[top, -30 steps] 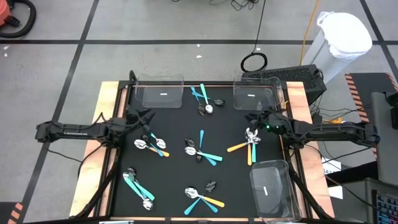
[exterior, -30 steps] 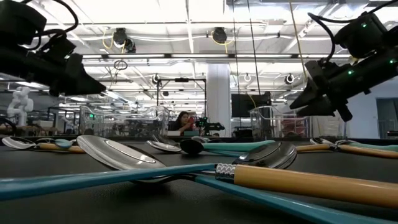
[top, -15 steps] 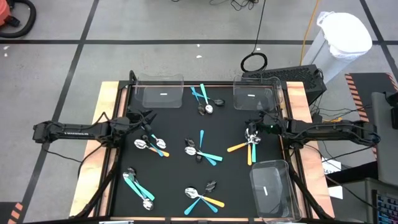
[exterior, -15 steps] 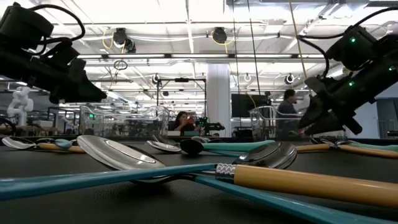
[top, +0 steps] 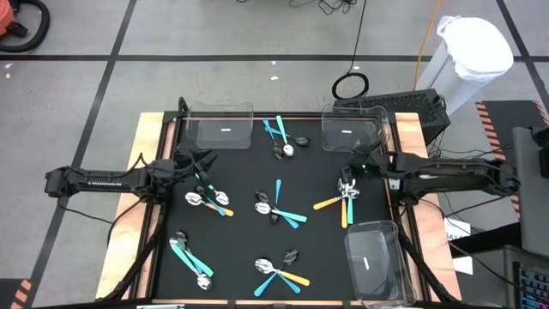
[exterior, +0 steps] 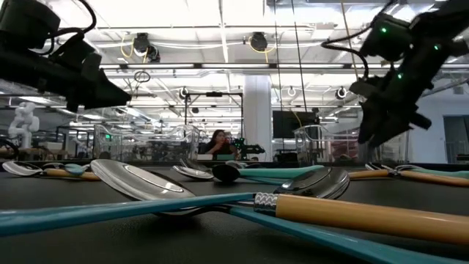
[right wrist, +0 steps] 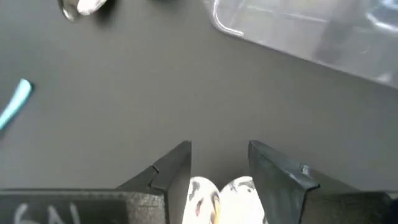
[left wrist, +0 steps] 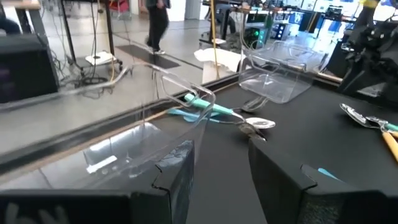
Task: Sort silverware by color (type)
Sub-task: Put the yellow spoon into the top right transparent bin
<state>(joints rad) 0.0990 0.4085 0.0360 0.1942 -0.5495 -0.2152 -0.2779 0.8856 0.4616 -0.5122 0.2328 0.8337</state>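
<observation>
Small spoons with teal, light-blue or orange-yellow handles lie flat on the black mat in several clusters: far centre, left, centre, right, near left and near centre. My right gripper is open and points down. It hovers above the right cluster's silver heads, which show between its fingers; in the low view it is clear of the mat. My left gripper is open and raised just beyond the left cluster, looking toward the far cluster.
Three clear plastic bins sit on the mat: far left, far right and near right. The table has a wooden rim. Bare black mat lies between the clusters. A person sits in the room beyond.
My right gripper has moved a little toward the table's left and far edges, dipped, then risen, and tipped from a slant to point straight down over the right cluster's spoon heads. My left gripper has shifted slightly. No spoon has moved.
</observation>
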